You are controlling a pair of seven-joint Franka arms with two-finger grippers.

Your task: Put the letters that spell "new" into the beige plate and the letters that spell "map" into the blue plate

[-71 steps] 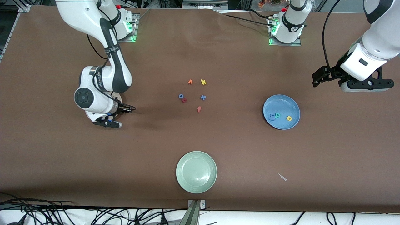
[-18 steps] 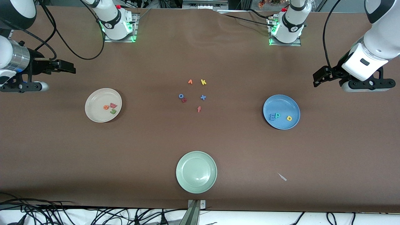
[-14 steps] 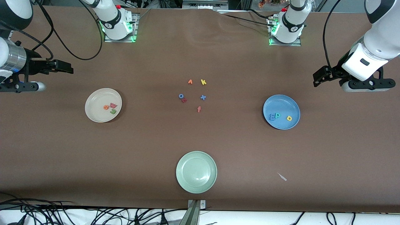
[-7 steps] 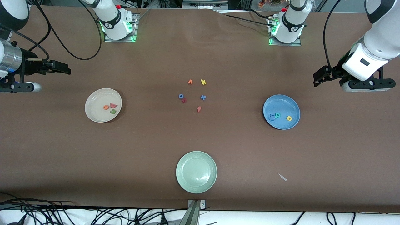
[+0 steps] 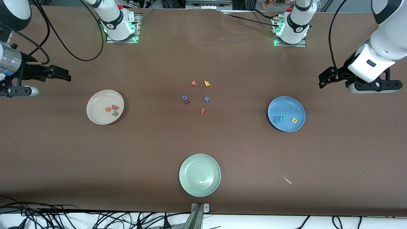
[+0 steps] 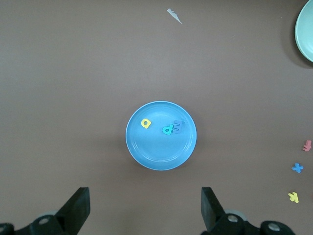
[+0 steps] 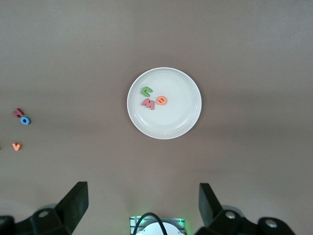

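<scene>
The beige plate (image 5: 97, 112) lies toward the right arm's end of the table. In it are the olive-green n (image 5: 115, 113), the orange e (image 5: 107, 109) and the pinkish-red w (image 5: 115, 107); the right wrist view shows the plate (image 7: 171, 122) with n (image 7: 146, 91), w (image 7: 148, 103) and e (image 7: 162, 100). The blue plate (image 5: 286, 106) holds the blue m (image 5: 277, 119), teal p (image 5: 282, 117) and yellow a (image 5: 294, 120), also visible in the left wrist view (image 6: 156, 152). My right gripper (image 5: 16, 91) (image 7: 142, 208) hangs open and empty over bare table. My left gripper (image 5: 373, 86) (image 6: 145, 210) waits open and empty.
A pale green plate (image 5: 200, 175) sits empty near the front edge. Loose letters lie mid-table: an orange one (image 5: 193, 83), yellow k (image 5: 207, 83), blue o (image 5: 184, 98) touching a dark red letter (image 5: 187, 102), blue x (image 5: 206, 99), orange-red f (image 5: 202, 111). A white scrap (image 5: 287, 180) lies near the front.
My right arm has risen from the beige plate and drawn back to its end of the table, still drifting slightly. The left arm and all letters have stayed put.
</scene>
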